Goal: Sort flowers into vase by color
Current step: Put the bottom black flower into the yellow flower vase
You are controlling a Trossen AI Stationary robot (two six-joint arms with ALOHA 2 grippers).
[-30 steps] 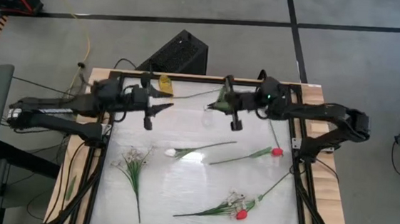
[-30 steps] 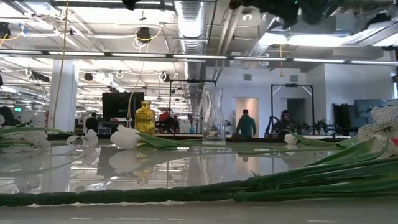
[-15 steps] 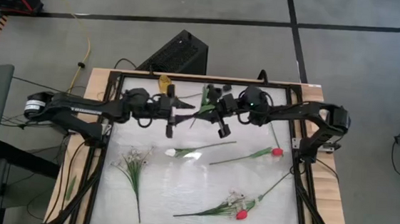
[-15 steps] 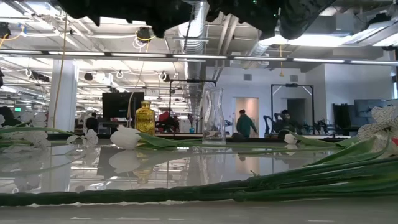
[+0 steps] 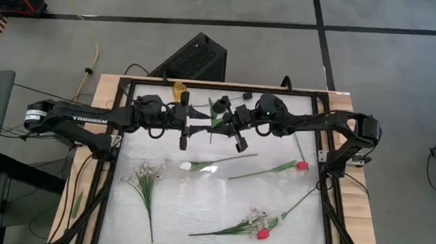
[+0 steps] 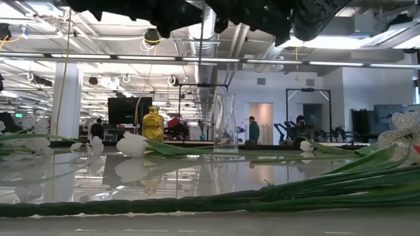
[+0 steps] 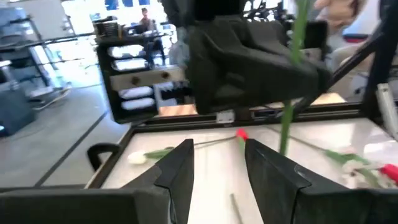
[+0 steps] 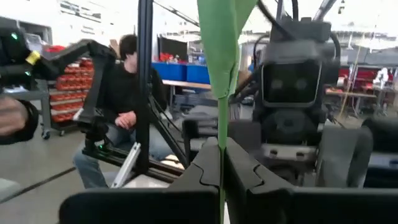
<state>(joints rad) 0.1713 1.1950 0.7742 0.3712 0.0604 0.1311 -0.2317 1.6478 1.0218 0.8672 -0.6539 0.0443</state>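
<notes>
From above, "TROSSEN" reads on the left arm; two red-headed flowers (image 5: 301, 166), one white-headed flower (image 5: 186, 166) lie on the glossy surface (image 5: 212, 199). Left hand (image 7: 217, 163) apart. Right hand (image 8: 221, 163) clamped on a green stem (image 8: 221, 93), mid-air between the arms.

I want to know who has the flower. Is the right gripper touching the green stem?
Touching. In the right wrist view, the right gripper has its fingers shut on the green stem, which stands straight up between them.
</notes>
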